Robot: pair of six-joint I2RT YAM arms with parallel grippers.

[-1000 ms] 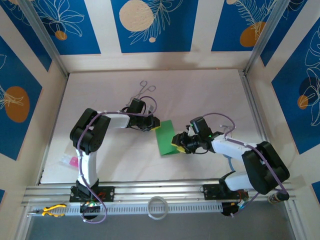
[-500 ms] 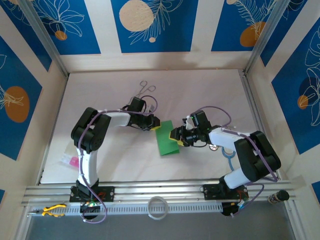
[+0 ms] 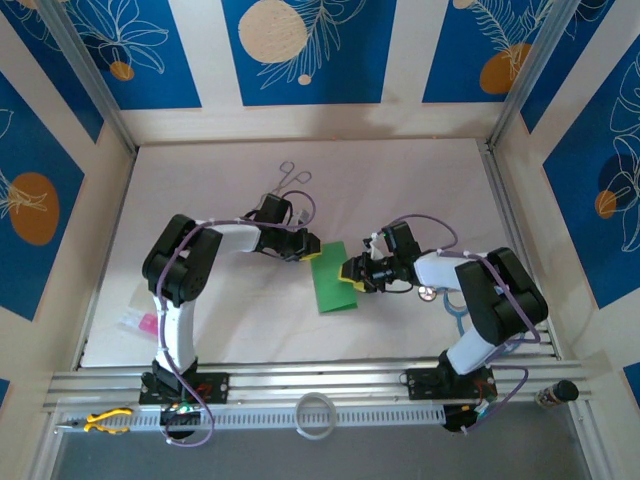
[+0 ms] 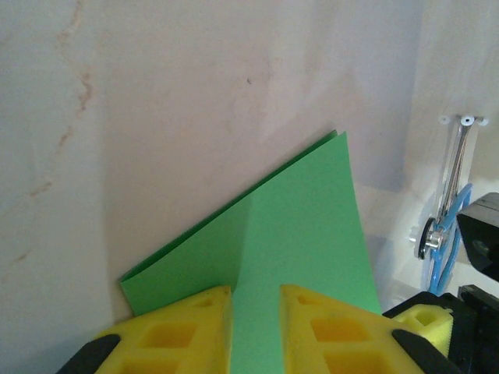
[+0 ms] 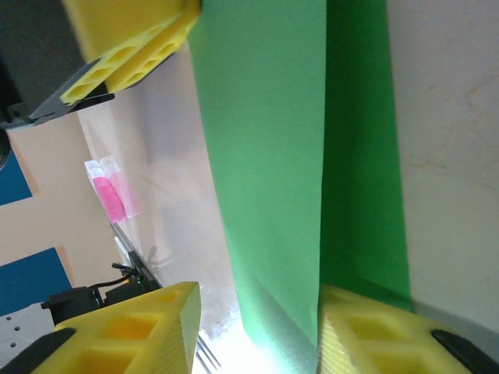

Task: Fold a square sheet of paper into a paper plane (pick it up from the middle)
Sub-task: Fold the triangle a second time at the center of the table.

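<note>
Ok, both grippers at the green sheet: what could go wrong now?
1. The left gripper has its jaws parted over the square sheet of paper near one corner, not gripping it; the sheet could slip.
2. The right gripper has its jaws apart around the folded layers; closing off-line may shift them and skew the crease.

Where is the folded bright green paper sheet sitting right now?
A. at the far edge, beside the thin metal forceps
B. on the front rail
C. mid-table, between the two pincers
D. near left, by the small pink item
C: the folded bright green paper sheet lies in the middle of the white table, the left pincer at its far corner and the right pincer at its right edge.
</note>
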